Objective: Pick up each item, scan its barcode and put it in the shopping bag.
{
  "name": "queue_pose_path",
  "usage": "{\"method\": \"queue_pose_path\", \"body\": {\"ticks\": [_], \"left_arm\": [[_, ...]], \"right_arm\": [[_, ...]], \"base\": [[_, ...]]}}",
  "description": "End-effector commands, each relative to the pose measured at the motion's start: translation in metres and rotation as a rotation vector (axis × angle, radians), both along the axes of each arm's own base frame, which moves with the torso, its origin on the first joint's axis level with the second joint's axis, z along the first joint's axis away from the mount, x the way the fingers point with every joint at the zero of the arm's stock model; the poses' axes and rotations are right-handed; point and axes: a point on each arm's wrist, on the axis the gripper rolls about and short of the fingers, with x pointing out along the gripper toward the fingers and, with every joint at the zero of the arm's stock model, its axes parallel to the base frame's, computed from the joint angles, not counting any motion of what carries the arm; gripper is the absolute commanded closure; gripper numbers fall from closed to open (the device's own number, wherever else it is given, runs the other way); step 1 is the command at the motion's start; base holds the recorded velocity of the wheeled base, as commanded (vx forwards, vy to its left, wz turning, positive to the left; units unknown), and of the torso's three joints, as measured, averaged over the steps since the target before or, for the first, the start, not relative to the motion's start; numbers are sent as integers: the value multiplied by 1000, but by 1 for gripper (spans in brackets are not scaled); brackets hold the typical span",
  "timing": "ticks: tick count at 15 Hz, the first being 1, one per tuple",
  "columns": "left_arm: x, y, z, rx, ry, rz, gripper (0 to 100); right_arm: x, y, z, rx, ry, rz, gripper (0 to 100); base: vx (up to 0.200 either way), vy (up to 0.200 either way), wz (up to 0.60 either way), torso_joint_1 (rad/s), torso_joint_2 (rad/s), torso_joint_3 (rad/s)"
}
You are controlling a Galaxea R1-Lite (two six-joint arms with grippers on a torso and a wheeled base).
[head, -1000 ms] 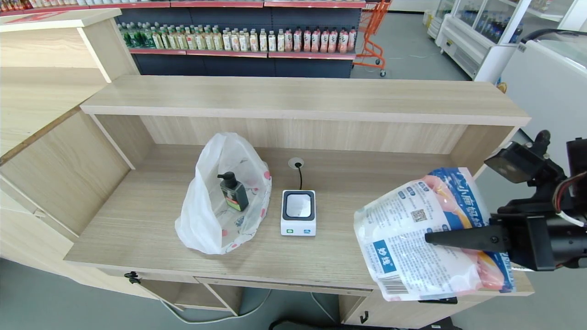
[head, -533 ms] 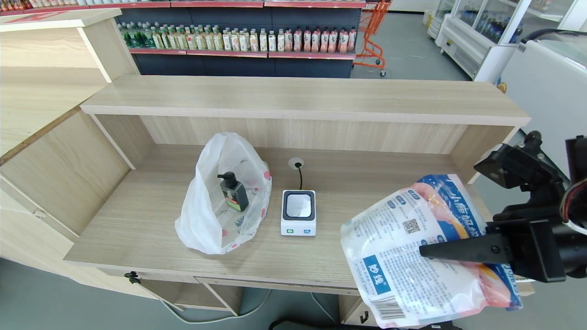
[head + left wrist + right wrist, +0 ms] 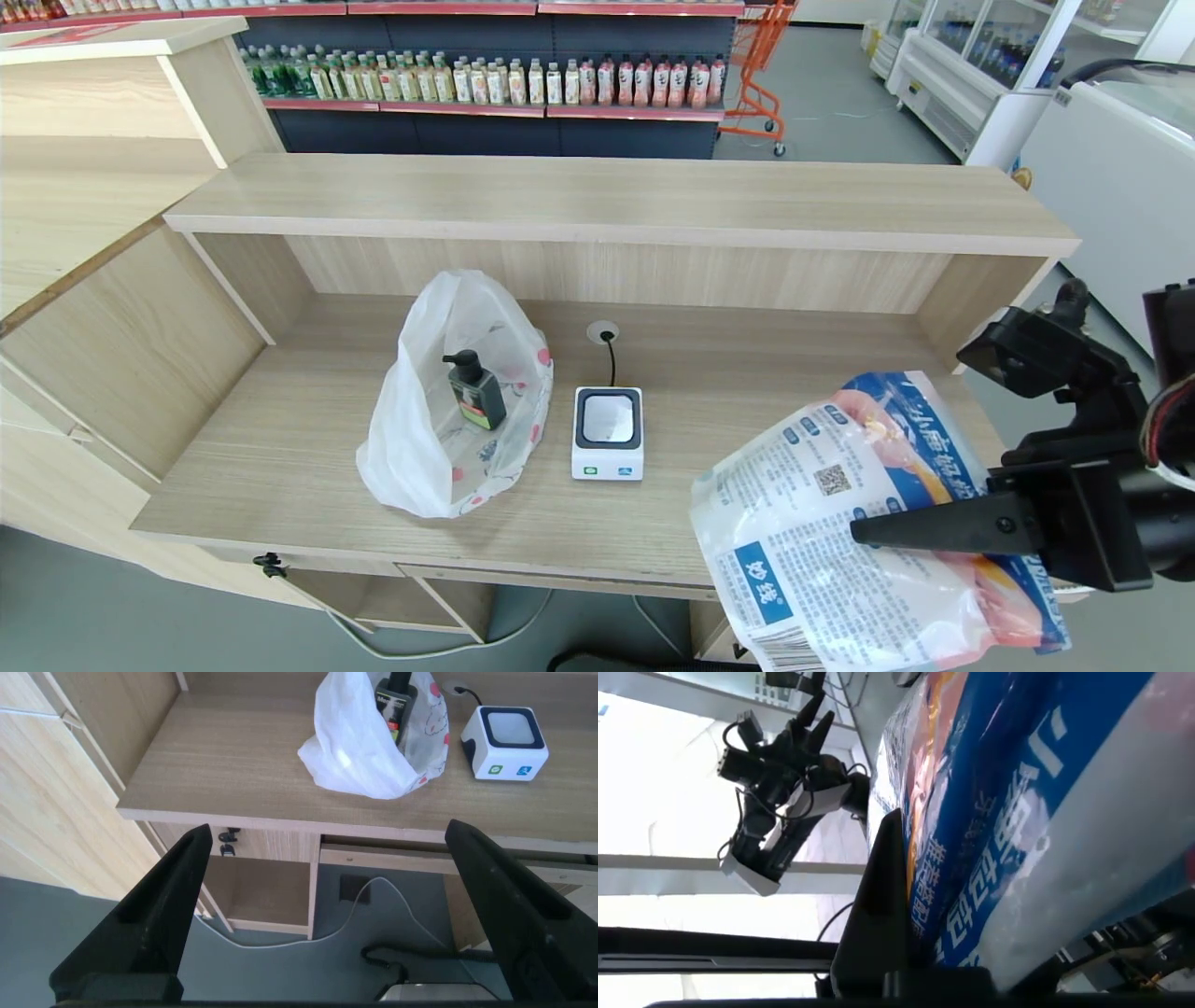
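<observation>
Right gripper (image 3: pixel 873 534) clamped on printed pouch (image 3: pixel 803 551), held off counter (image 3: pixel 280 467) front edge, 4 o'clock from scanner (image 3: pixel 608 432). Shopping bag (image 3: pixel 411 448) at scanner's 9 o'clock, pump bottle (image 3: pixel 476 392) inside. Left gripper (image 3: pixel 329 835) spread wide, empty.

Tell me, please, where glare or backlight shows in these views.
Head view: the scanner's window reflects pale light. Right wrist view: a bright background behind the pouch leaves the finger gripping it dark. Left wrist view: a white sheen on the shopping bag.

On the counter (image 3: pixel 280 448) a bottle (image 3: pixel 476 392) stands in the shopping bag (image 3: pixel 411 457), scanner (image 3: pixel 608 432) just right, pouch (image 3: pixel 840 541) over the front right corner
</observation>
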Motion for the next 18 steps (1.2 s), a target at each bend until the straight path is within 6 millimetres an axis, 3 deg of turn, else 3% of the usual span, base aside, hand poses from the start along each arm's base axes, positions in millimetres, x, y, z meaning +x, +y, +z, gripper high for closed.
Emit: {"method": "queue_pose_path", "body": {"ticks": [1, 8, 10, 13, 18], "left_arm": [[0, 0, 0, 0, 0, 0, 0], [0, 0, 0, 0, 0, 0, 0], [0, 0, 0, 0, 0, 0, 0], [0, 0, 0, 0, 0, 0, 0], [0, 0, 0, 0, 0, 0, 0]], "right_arm": [[-1, -1, 1, 2, -6, 0, 100], [-7, -4, 4, -23, -72, -56, 100], [1, -5, 7, -135, -326, -155, 100], [1, -29, 14, -284, -620, -261, 100], [4, -38, -3, -572, -875, -318, 100]], "base": [[0, 0, 0, 0, 0, 0], [0, 0, 0, 0, 0, 0], [0, 0, 0, 0, 0, 0], [0, 0, 0, 0, 0, 0], [0, 0, 0, 0, 0, 0]]}}
